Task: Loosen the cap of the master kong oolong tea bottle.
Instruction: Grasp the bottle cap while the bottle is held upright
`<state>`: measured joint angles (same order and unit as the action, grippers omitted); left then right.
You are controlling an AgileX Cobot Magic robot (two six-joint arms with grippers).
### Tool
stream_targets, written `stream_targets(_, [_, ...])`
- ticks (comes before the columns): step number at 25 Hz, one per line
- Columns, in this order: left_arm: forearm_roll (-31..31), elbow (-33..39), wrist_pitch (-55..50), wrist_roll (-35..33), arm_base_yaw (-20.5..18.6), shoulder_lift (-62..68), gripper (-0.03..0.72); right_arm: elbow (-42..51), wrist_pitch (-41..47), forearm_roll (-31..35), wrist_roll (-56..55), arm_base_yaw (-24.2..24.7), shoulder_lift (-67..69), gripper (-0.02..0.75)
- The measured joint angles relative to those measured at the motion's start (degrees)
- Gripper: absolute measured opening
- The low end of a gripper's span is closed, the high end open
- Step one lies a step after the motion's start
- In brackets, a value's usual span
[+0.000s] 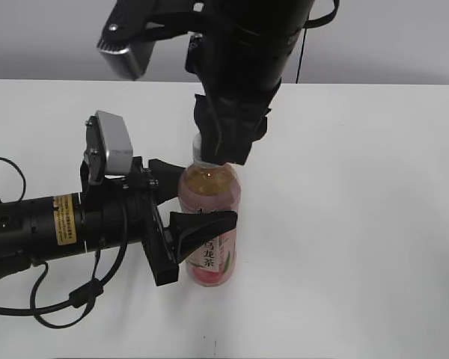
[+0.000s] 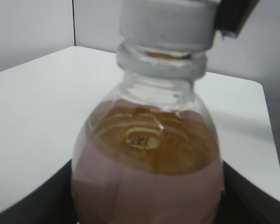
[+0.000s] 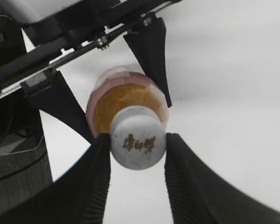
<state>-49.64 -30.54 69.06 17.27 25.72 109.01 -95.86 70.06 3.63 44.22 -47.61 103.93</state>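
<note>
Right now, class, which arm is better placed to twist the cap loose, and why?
Right: its end effector is shut on the cap from above, while the left end effector braces the bottle body.

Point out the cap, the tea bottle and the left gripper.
cap (image 3: 138, 143): right wrist view, printed top.
tea bottle (image 1: 217, 258): exterior view, label.
left gripper (image 1: 197, 197): exterior view, midway between fingertips, across the bottle.

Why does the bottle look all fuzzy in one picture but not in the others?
In the left wrist view the tea bottle sits so near the lens that it and its white cap blur. In the right wrist view the cap's logo is sharper, though the dark fingers look soft. The exterior view is clearest, with even light and faint shadows on the white table.
</note>
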Motion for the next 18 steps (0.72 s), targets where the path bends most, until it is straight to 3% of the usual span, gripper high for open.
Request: stream_targets(18, [-0.32, 0.00, 0.06, -0.33, 0.00, 0.00, 0.461, -0.11, -0.26, -0.29, 42.18, 0.00, -0.06, 0.272])
